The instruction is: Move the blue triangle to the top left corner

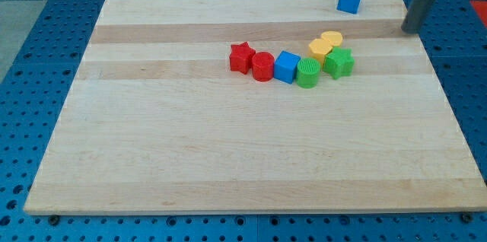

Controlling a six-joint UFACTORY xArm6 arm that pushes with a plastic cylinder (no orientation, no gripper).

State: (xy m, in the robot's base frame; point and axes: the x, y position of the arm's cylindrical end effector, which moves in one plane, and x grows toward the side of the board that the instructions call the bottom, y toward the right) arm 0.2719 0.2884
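The blue triangle (348,0) sits near the top edge of the wooden board (152,158), right of centre. My tip (412,29) is at the board's top right, to the right of the blue triangle and a little lower, with a gap between them. The rod rises to the view's top right.
A row of blocks lies in the board's upper middle: a red star (241,57), a red cylinder (262,66), a blue cube (286,66), a green cylinder (308,72), a green star (338,62), and two yellow blocks (326,44).
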